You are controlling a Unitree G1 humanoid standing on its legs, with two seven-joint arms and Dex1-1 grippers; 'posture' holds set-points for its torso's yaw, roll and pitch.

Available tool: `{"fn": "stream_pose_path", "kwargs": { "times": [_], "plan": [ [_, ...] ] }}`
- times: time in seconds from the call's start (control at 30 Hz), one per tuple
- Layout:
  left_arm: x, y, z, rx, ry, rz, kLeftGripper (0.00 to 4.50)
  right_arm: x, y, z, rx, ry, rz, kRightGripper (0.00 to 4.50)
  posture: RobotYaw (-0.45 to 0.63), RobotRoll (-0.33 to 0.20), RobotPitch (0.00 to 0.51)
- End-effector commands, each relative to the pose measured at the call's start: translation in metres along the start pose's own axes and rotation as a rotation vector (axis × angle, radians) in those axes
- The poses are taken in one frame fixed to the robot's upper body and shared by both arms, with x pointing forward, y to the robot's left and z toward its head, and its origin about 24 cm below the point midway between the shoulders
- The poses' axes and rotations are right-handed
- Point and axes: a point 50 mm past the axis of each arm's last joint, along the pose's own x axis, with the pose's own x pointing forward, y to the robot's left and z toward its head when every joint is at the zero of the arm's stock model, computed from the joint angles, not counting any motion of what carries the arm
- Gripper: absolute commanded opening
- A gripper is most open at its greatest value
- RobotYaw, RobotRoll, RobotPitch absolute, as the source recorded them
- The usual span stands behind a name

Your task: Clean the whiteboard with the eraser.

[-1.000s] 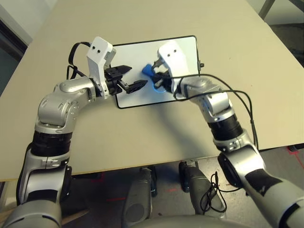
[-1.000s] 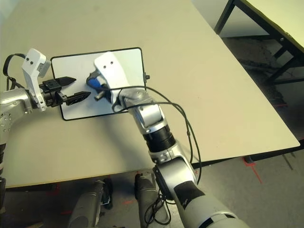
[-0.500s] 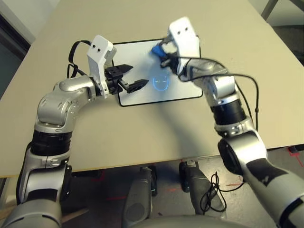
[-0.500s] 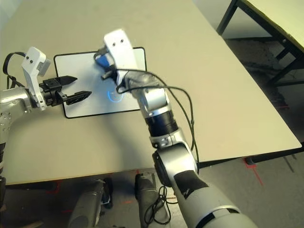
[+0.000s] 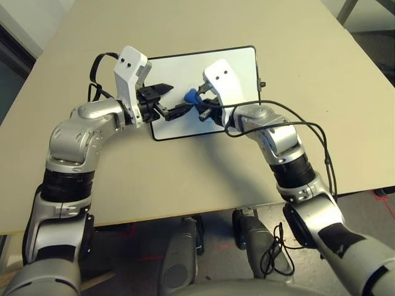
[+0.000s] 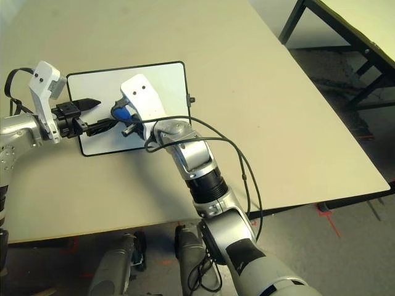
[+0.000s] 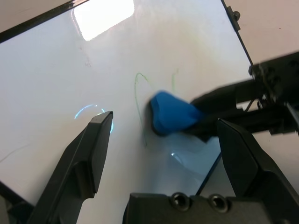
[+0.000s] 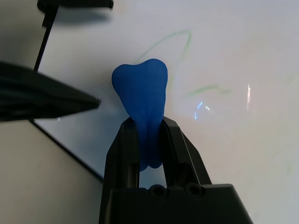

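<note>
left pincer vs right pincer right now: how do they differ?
Left pincer is open and holds nothing; right pincer is shut on the eraser. The left hangs by the whiteboard's near-left corner; the right is further in over the board, the eraser's tip at faint green marks. Shared: two black fingers each, both over the whiteboard, pointing toward each other.

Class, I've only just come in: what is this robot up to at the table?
It is wiping a whiteboard that lies flat on the table. The right gripper is shut on a blue eraser, whose free end is on the board beside faint green pen marks not yet wiped off. The left gripper is open and holds nothing, with its fingers over the board's near left part, close to the eraser.
</note>
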Motion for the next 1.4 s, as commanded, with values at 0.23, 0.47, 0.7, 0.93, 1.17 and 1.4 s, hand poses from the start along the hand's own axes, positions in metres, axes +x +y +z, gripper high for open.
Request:
{"fn": "stream_pose_path", "kwargs": {
  "times": [0.23,0.47,0.7,0.93,1.17,1.4],
  "plan": [
    [0.002,-0.003,-0.003,-0.007,0.016,-0.016,4.5,-0.006,-0.047,0.021,-0.048,0.018,-0.175,0.6,0.03,0.0,0.248],
    [0.002,-0.004,-0.004,-0.009,0.015,-0.018,4.5,-0.006,-0.05,0.027,-0.074,0.015,-0.183,0.6,0.03,0.0,0.247],
    [0.001,-0.004,-0.004,-0.01,0.017,-0.016,4.5,-0.007,-0.013,-0.007,-0.173,0.224,0.015,0.6,0.03,0.0,0.247],
    [0.001,-0.004,-0.003,-0.013,0.014,-0.015,4.5,-0.01,-0.015,-0.006,-0.197,0.245,0.01,0.6,0.04,0.0,0.243],
    [0.001,-0.004,-0.003,-0.013,0.014,-0.015,4.5,-0.016,-0.056,0.038,-0.256,0.148,-0.18,0.6,0.04,0.0,0.242],
    [0.002,-0.006,-0.003,-0.014,0.012,-0.019,4.5,-0.013,-0.046,0.033,-0.292,0.192,-0.132,0.59,0.04,0.0,0.238]
  ]
}}
